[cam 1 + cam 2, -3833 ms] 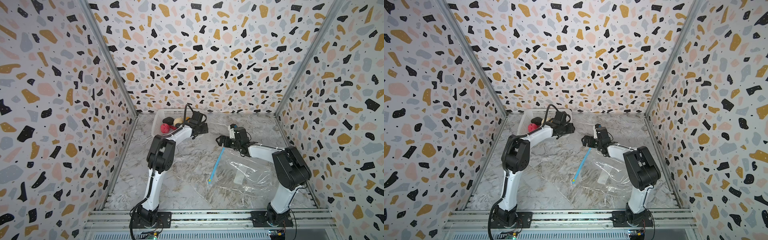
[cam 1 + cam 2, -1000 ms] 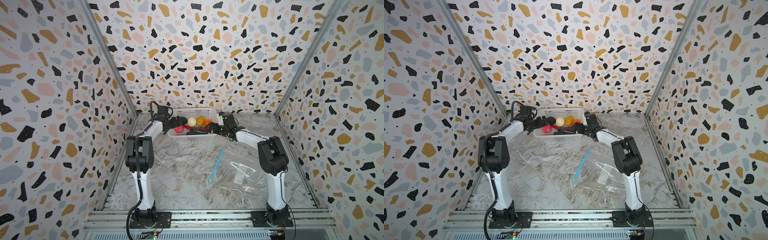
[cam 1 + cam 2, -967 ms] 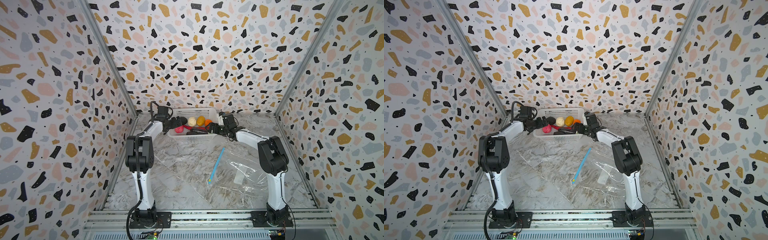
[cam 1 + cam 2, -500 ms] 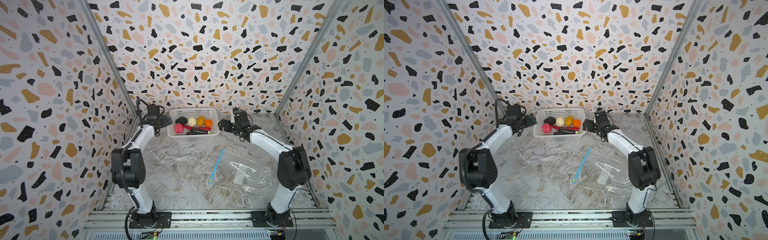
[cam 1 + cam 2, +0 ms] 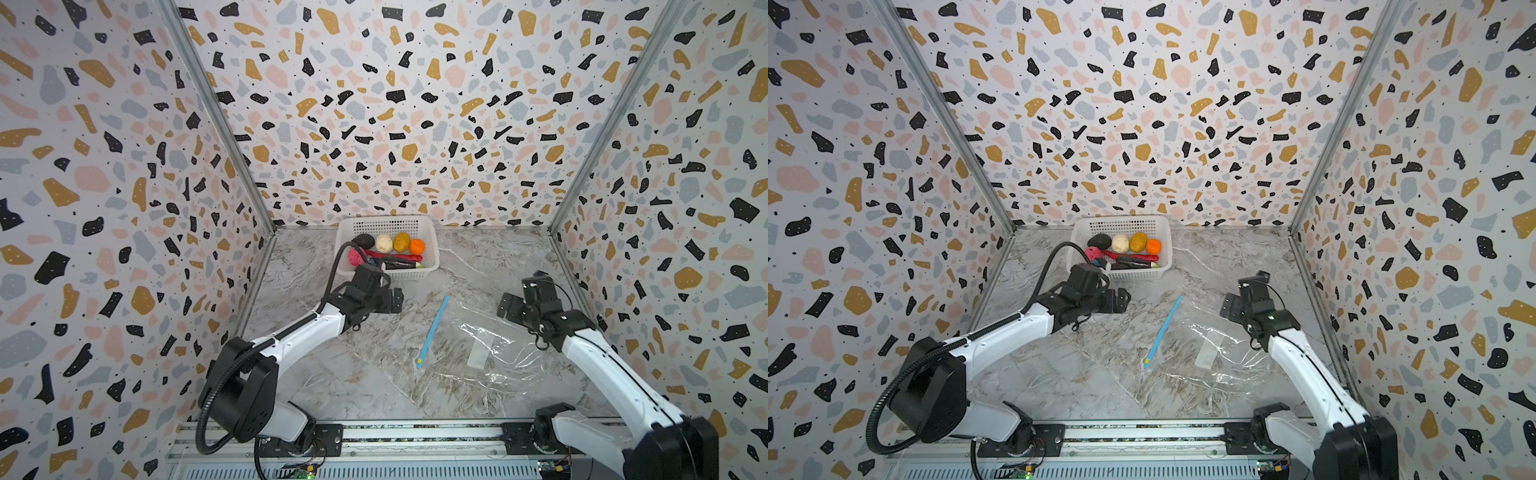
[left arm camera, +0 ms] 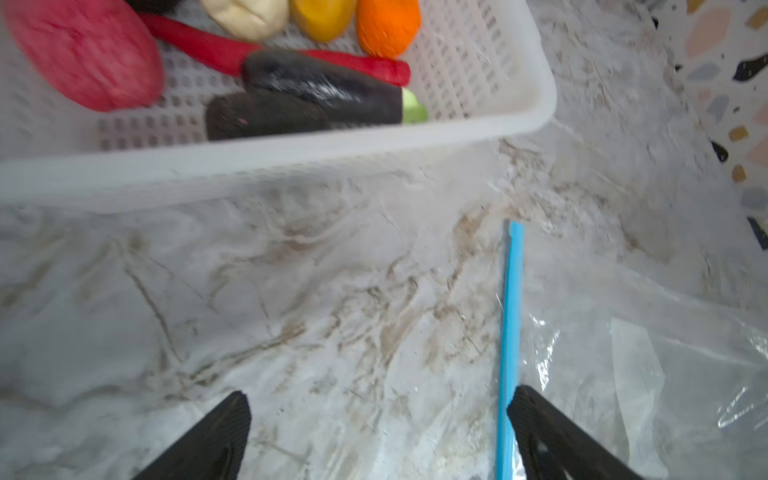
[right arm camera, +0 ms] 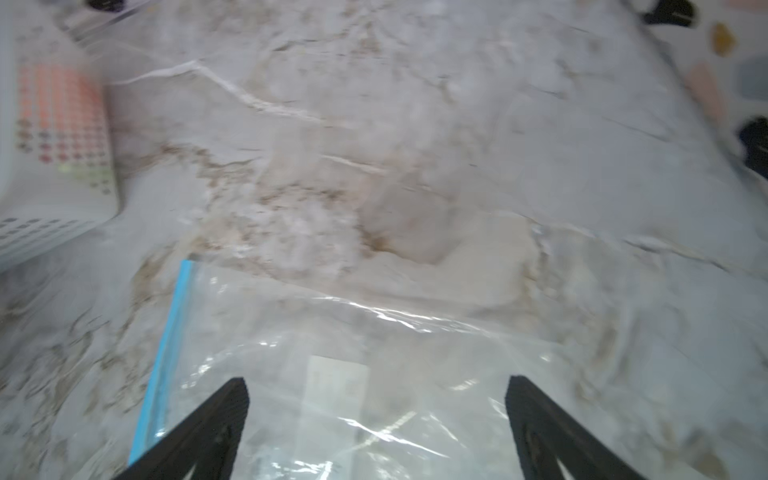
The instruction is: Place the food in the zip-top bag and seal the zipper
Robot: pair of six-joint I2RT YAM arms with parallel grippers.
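Left gripper (image 6: 379,401) and right gripper (image 7: 376,390) gape empty, so pinch the zip-top bag (image 5: 498,365) open at its zipper (image 5: 433,328) before fetching food (image 5: 402,242).

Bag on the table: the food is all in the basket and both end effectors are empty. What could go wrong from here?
1. The bag lies flat. Whether the blue zipper strip is open cannot be told, so a pinch by the right end effector may catch both layers.
2. In the basket, the eggplant overlaps the chili, so the left end effector could drag both.
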